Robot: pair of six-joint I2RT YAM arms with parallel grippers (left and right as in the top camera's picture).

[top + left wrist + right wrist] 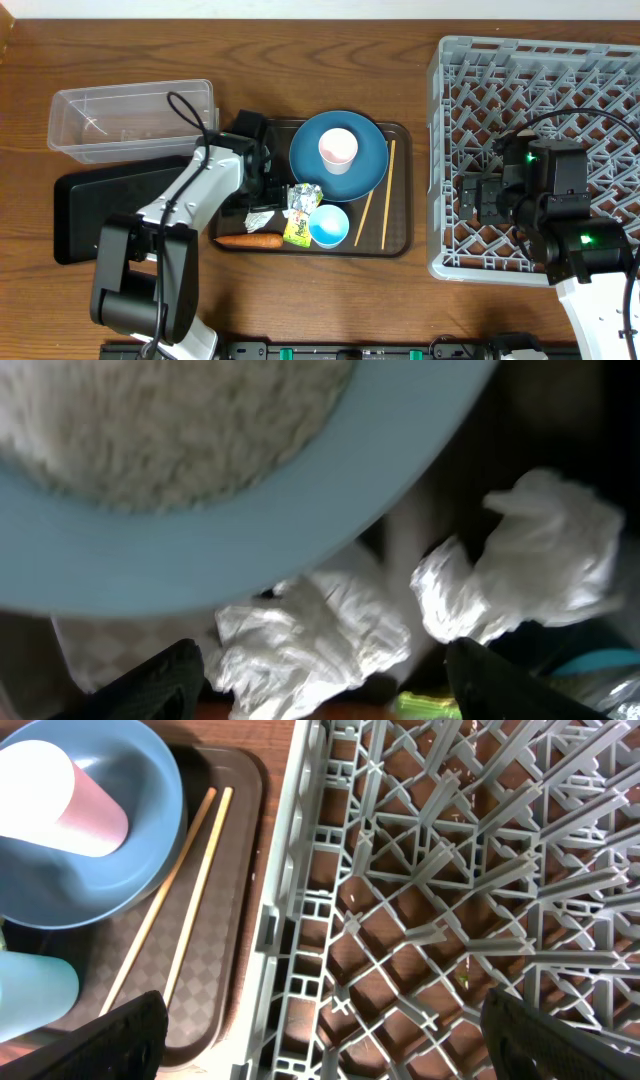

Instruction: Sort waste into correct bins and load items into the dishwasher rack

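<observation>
While the left fingers [266,186] hang spread wide and empty over the brown serving tray [400,240], two crumpled paper wads sit right at them: one wad [310,635] between the tips, the other wad [530,565] just outside one tip. Cannot tell if the two touch. Just ahead of the tips is a pale blue bowl [230,560] heaped with white rice [150,420], its rim close over the nearer wad. Printed wrapper [298,215] and carrot stick [250,241] lie near, off to the side of the fingers. Clear tub [130,120] and black tray [100,200] stand on the desk [320,300] well behind them, back along the arm. Judgement: the wad between the tips is the likely pick. It should be featherlight, soft and springy, not fragile or slippery. Pinch across its bulk and close nearly all the way, since it will crush. Risks are snagging the neighbour wad or nudging the bowl and scattering rice. Right fingers [468,198] are also wide open with nothing held, over the edge of the dishwasher rack [540,60]. Dark blue plate [110,860], cup [60,800] and chopsticks [180,910] lie beyond that edge, apart from them; no dish shows in the rack cells below
</observation>
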